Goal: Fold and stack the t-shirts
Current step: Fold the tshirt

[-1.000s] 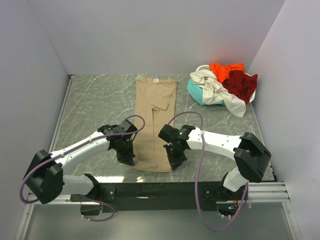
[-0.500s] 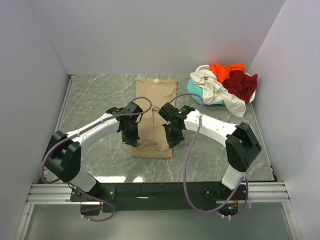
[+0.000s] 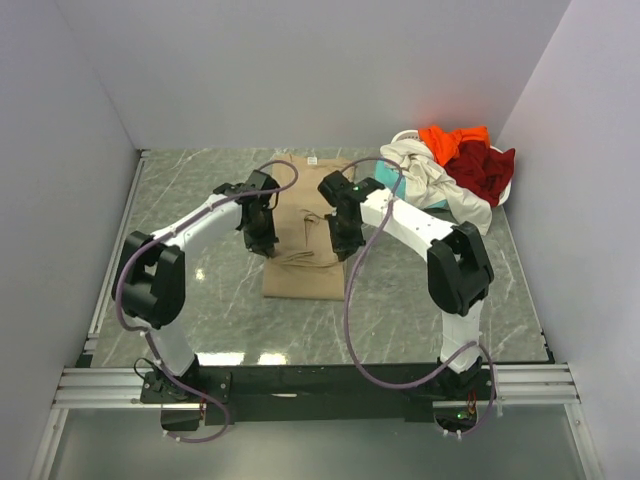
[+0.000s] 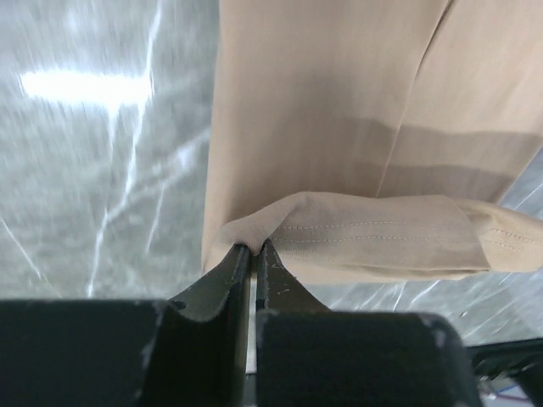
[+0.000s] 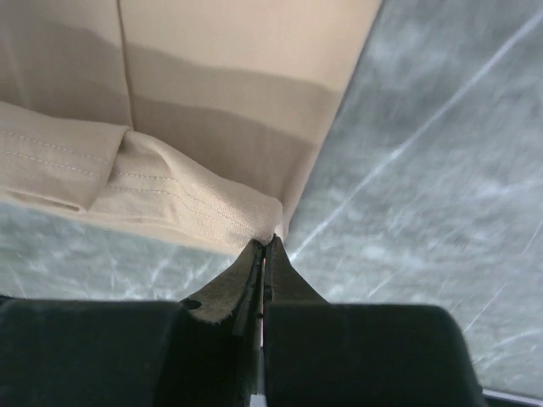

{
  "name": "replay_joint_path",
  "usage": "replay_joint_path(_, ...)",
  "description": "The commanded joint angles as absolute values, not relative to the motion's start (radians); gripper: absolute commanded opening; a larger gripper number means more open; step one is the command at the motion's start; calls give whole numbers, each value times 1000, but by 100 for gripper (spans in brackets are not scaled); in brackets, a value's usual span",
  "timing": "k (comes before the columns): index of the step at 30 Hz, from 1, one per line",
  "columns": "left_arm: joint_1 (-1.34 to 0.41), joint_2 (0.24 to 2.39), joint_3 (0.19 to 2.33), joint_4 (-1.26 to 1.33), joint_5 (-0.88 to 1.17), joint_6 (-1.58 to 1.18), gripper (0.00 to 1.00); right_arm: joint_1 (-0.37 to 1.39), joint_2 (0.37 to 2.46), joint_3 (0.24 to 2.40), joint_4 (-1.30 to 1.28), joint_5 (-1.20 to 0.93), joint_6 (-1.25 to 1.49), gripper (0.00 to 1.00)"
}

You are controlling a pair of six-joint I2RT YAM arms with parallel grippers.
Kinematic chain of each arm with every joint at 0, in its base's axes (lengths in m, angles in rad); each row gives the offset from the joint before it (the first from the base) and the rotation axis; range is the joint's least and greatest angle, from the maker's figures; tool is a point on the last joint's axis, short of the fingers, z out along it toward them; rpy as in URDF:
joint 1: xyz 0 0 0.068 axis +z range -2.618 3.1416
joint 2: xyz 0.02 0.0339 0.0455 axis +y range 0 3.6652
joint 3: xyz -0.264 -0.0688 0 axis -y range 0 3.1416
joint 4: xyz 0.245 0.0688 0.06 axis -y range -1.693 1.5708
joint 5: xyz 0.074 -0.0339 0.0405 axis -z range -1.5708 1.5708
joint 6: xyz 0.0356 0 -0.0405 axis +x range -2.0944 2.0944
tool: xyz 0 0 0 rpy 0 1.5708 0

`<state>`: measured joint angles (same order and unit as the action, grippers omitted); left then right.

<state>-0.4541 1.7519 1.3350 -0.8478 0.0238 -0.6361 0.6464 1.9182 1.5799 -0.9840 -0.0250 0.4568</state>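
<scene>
Wrist views show left gripper (image 4: 253, 247) and right gripper (image 5: 265, 241) each pinching the hem of the tan shirt (image 4: 339, 110); only the top view shows four more shirts (image 3: 450, 172) heaped at the far right corner.

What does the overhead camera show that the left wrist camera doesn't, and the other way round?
Only overhead: the left arm, the right arm, and the heap of cream, orange and dark red shirts at far right. Only the wrist: closed jaws pinching the stitched hem. Both: the tan t-shirt on the marbled table.
</scene>
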Motion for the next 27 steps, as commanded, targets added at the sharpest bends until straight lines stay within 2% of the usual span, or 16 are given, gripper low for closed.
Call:
replay_joint_path(1,-422,1801,1428,-818,41,-589,1,617,1963,1678,-1025,-2,408,0)
replay_joint_path(14,-338,1979,1631,-819,121,-554,1,534,2169,1986,-1112,31,359,0)
replay_joint_path(27,-308,2054,1695,-818,135,-566,1,483,2253,2085,-1135,26,328,0)
